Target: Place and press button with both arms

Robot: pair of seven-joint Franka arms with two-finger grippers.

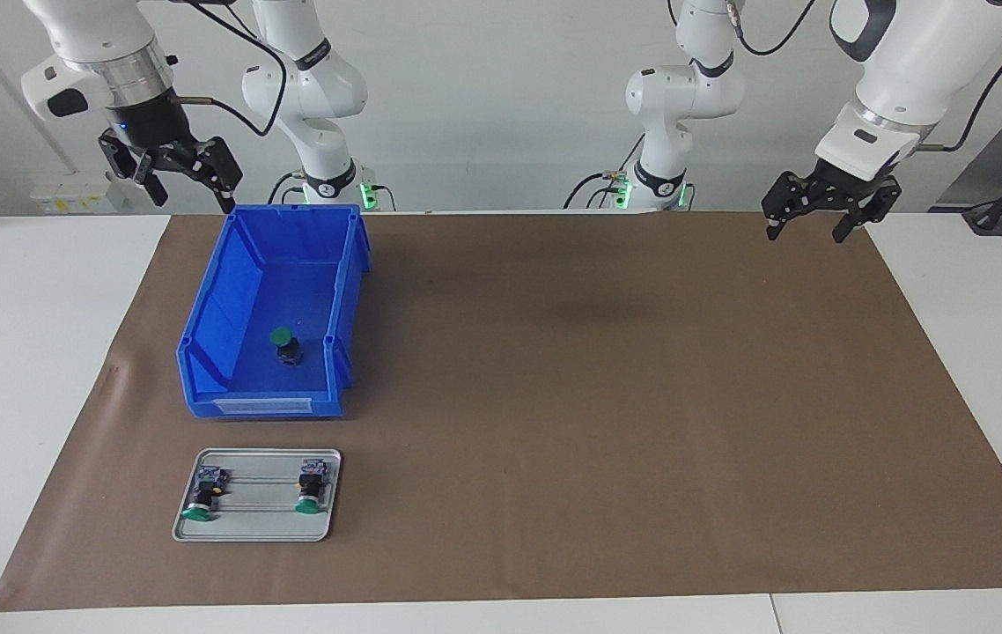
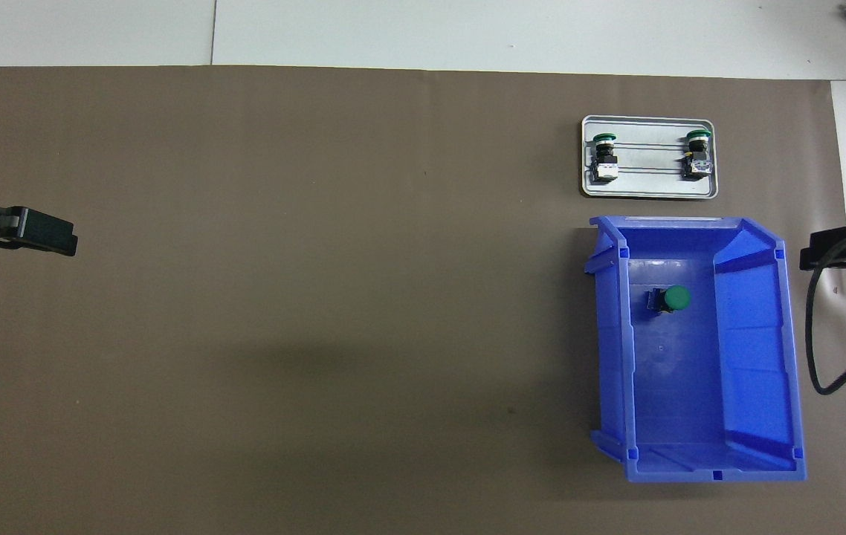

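Observation:
One green-capped button (image 1: 285, 344) (image 2: 670, 299) lies in a blue bin (image 1: 228, 282) (image 2: 757, 357) toward the right arm's end of the table. Two more buttons (image 1: 202, 495) (image 1: 309, 490) (image 2: 604, 156) (image 2: 698, 154) lie on their sides on a grey metal tray (image 1: 254, 528) (image 2: 646, 187), farther from the robots than the bin. My right gripper (image 1: 191, 187) (image 2: 843, 249) hangs open and holds nothing, up in the air by the bin's outer long side. My left gripper (image 1: 806, 231) (image 2: 47, 234) waits open over the mat's edge at the left arm's end.
A brown mat (image 1: 607, 396) (image 2: 319, 297) covers most of the white table. The bin's tall walls surround the button on every side. A black cable (image 2: 813, 334) hangs beside the bin near the right gripper.

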